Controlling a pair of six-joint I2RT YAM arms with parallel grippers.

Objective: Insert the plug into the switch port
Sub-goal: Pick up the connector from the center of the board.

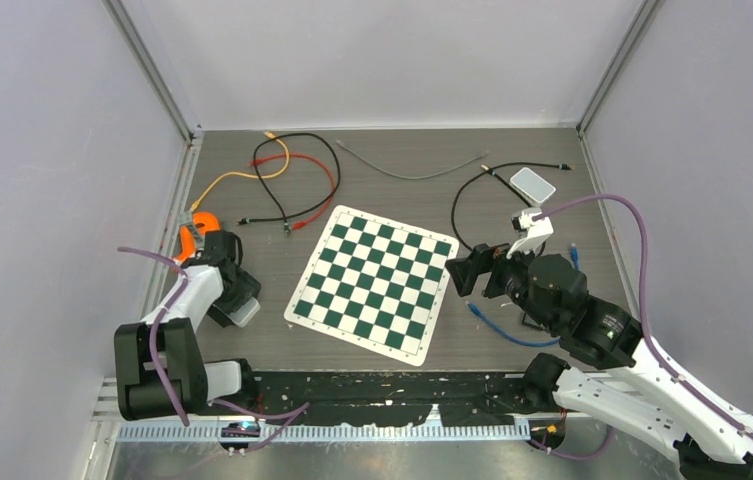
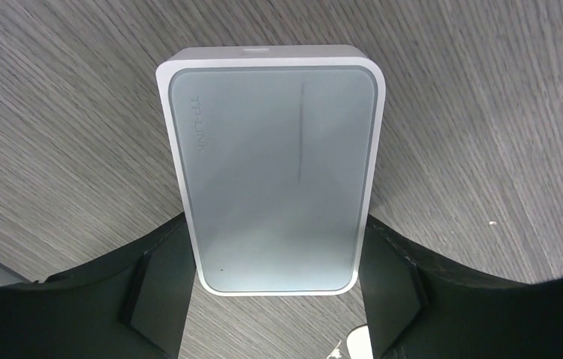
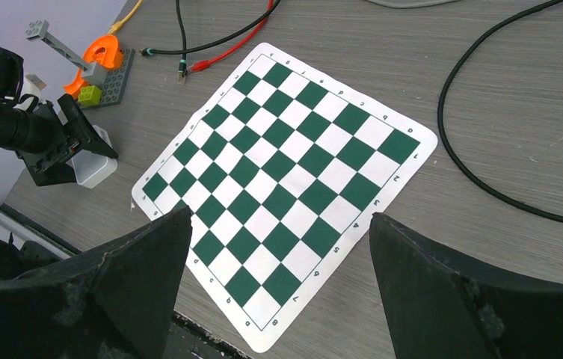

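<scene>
One table (image 1: pixel 402 190) of grey wood grain, boxed by pale lilac walls (image 1: pixel 382 60) with metal corner posts. At centre: mat (image 1: pixel 372 282), green-and-white checks, laid askew.

Left of mat:
- switch (image 2: pixel 274 172), white with grey lid, flat on table, clamped by its long sides in left gripper (image 2: pixel 276 250).
- orange block (image 1: pixel 197 232), further left and back.

Right of mat:
- right gripper (image 3: pixel 280 218), just off mat's right corner, jaws wide apart and holding nothing, facing across mat.
- blue cable (image 1: pixel 507 337), off mat's near right corner, plug (image 1: pixel 472 308) at end nearest mat, lying free, well apart from switch.

Behind mat:
- black, red and yellow leads (image 1: pixel 292 180), tangled.
- grey cable (image 1: pixel 407 172).
- black loop (image 1: pixel 462 200).
- small white box (image 1: pixel 533 184).

Left wrist only: "TP-LINK" embossed on switch lid, plus one thin dark line.
Right wrist only: green brick beside orange block; letters along mat border.
Top view only: blue cable, plug, white box.

Hidden or unclear: switch ports, seen in no view; stretch of blue cable under right arm; plug too small to tell its type.
</scene>
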